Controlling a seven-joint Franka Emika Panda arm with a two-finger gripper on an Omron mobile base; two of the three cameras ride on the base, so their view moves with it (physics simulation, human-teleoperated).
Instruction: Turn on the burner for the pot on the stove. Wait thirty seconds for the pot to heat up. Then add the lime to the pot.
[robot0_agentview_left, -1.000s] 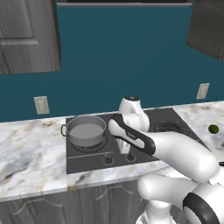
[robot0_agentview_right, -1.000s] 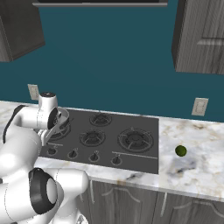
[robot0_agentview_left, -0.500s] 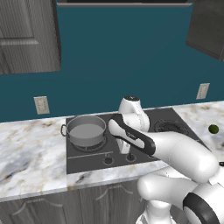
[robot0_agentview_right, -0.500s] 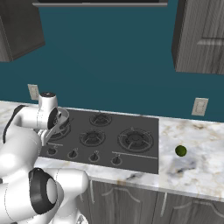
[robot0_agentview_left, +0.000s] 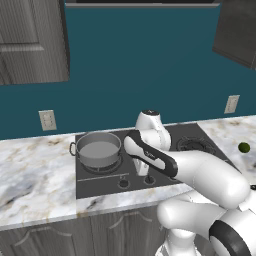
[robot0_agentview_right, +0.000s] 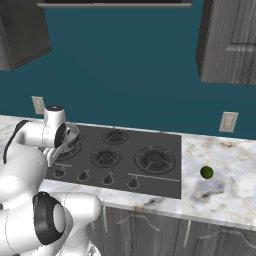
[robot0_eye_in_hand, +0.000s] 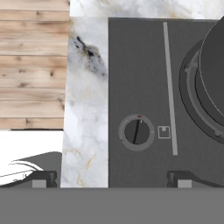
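The arm is leaning over the front left part of the stove (robot0_agentview_left: 195, 137), and in the hand view the gripper (robot0_eye_in_hand: 111, 177) is hanging above a round black knob (robot0_eye_in_hand: 136, 132) at the lower middle of the frame, its two dark fingertips (robot0_eye_in_hand: 43, 178) standing wide apart on either side with nothing between them. The knob's pointer line is running almost straight up the frame, tipped slightly right toward a small red mark on the ring around it. I cannot tell from that whether the burner (robot0_eye_in_hand: 192, 94) is lit; no flame is showing anywhere, but the knob is turned to the mark and the arm is holding still, so I am judging the first step as finished.

The pot (robot0_agentview_left: 98, 149) is sitting upright on the left burner, left of centre in the left base view, its mouth facing the ceiling and its two loop handles lying roughly along the stove's width. Its dark wall is filling the upper right of the hand view. Its pale inside is looking bare.

The lime (robot0_agentview_right: 206, 172) is resting on the marble counter (robot0_agentview_right: 225, 195) at the right of the right base view, well apart from the pot and beyond the stove's right edge. Being a ball, it has no long axis to speak of.

So the knob is already turned, the wait is under way and only the carrying of the lime seems to be ahead.
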